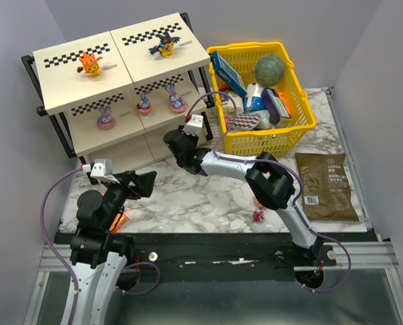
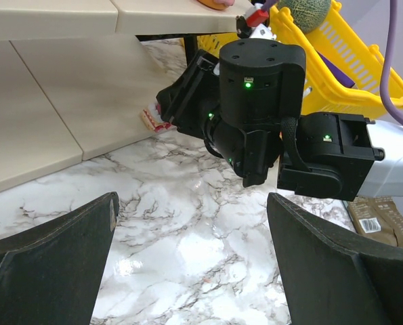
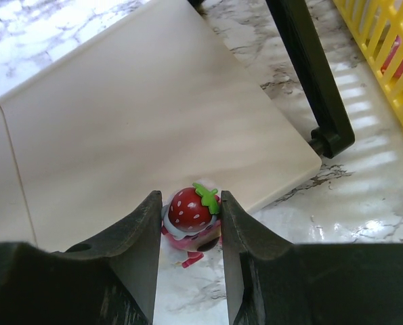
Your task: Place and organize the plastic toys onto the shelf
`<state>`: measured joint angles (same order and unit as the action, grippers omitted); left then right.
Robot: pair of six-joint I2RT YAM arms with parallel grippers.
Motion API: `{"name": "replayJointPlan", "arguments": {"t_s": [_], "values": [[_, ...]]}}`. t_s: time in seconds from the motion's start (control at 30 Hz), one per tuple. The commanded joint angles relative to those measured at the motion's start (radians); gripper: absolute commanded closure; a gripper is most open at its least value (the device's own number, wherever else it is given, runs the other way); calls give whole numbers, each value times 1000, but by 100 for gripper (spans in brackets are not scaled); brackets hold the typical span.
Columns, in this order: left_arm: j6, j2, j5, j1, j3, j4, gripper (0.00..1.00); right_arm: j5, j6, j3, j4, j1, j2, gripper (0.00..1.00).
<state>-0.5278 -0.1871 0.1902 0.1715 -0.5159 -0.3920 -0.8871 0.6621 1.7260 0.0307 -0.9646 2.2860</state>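
- While the right hand [image 3: 190, 198] pinches the strawberry-capped figurine [image 3: 187, 210] by its round head, one finger on each side, the toy sits at the front edge of the lowest panel [image 3: 154, 101] of the shelf [image 1: 72, 88]. Whether its feet touch the panel is hard to say from this angle.
- Left hand [image 2: 191, 200] hangs wide and empty above the counter [image 2: 187, 257].
- Likely hard, glossy and very light, so the smooth dome could swivel or slip between flat fingers. A squeeze across the head's widest part looks safest.
- Top-heavy on small feet, it may topple on release.
- Another small pink toy [image 1: 259, 215] lies on the counter beside the right arm.
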Motion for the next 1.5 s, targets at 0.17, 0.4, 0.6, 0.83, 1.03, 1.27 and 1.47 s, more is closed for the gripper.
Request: {"name": "replayJointPlan", "arguments": {"t_s": [0.17,0.4,0.6,0.83,1.03,1.27,1.47], "values": [[8,12,-24,0,-22,-4,1,45,140,-56,87,7,-8,70],[8,12,-26,0,-22,-5,1,63,111,-36,118,1,9,64],[6,14,-29,0,-22,-7,1,60,60,10,118,-8,32,57],[6,14,-32,0,-22,-5,1,66,45,18,123,-13,35,46],[8,12,-34,0,-24,-7,1,74,25,-3,173,-16,21,42],[8,12,-34,0,-24,-7,1,88,7,-65,241,-22,-31,38],[6,12,-37,0,-26,-10,1,109,16,-164,294,-26,-115,37]]}}
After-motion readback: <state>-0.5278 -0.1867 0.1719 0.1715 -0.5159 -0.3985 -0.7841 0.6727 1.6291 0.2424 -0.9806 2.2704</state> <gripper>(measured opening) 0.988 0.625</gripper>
